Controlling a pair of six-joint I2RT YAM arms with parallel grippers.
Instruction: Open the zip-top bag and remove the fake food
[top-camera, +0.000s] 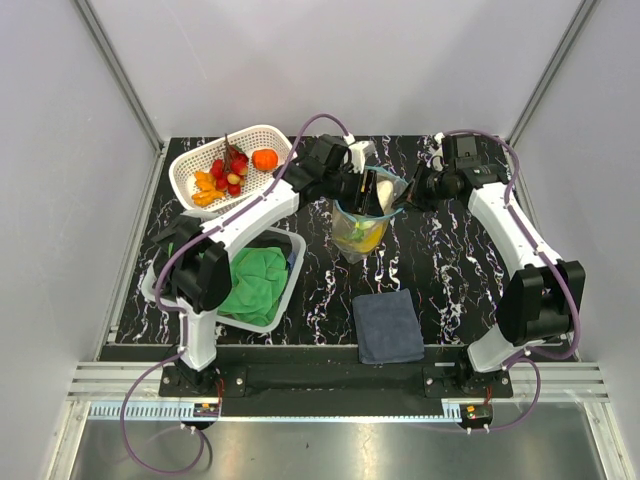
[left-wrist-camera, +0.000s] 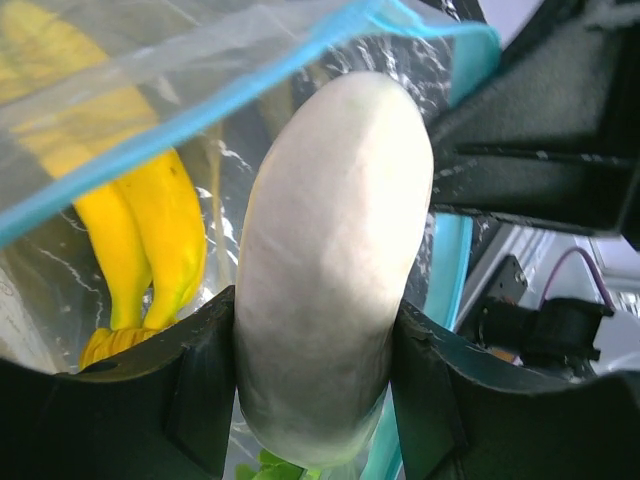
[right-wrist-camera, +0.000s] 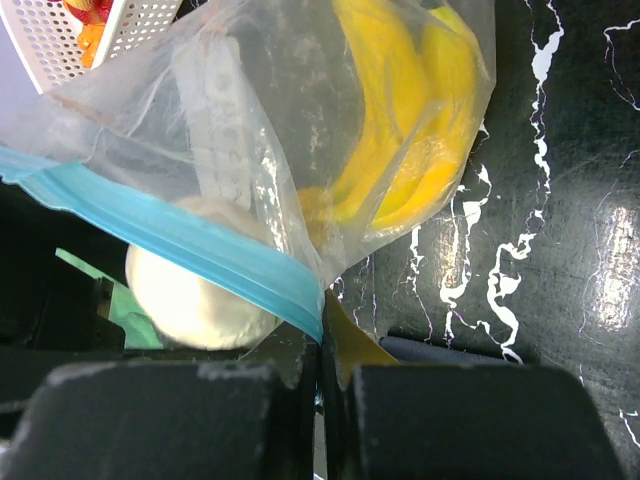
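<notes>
1. The zip-top bag (top-camera: 362, 225) hangs mouth-up over the middle of the table (top-camera: 450, 290). Its teal zip strip (left-wrist-camera: 230, 95) is parted, so the opening part of the job looks done.
2. Your right gripper (right-wrist-camera: 320, 390) is clamped on the bag's zip edge. That pinch is probably what keeps the floppy pouch upright and its mouth reachable.
3. Your left gripper (left-wrist-camera: 318, 380) grips one pale piece (left-wrist-camera: 335, 260) between both fingers, right at the bag's mouth. Part of the zip strip crosses in front of it (whether it is fully clear of the bag, you cannot tell).
4. One yellow banana bunch (right-wrist-camera: 400, 150) lies low inside the bag. A scrap of green shows beside it in the overhead view, too small to name.
5. At the back left stands one white basket (top-camera: 250, 131), seemingly the drop-off. It holds one round orange fruit (top-camera: 264, 158), a cluster of red berries (top-camera: 228, 170) and some orange bits (top-camera: 205, 188); the small pieces are too tightly packed to count.
6. Two cloths are in view and neither arm touches them. One green cloth (top-camera: 250, 280) sits in a clear bin (top-camera: 290, 270) at the left, and one dark blue cloth (top-camera: 388, 325) lies folded near the front.
7. By your count, that leaves at least the pale piece and the bananas to bring out.
</notes>
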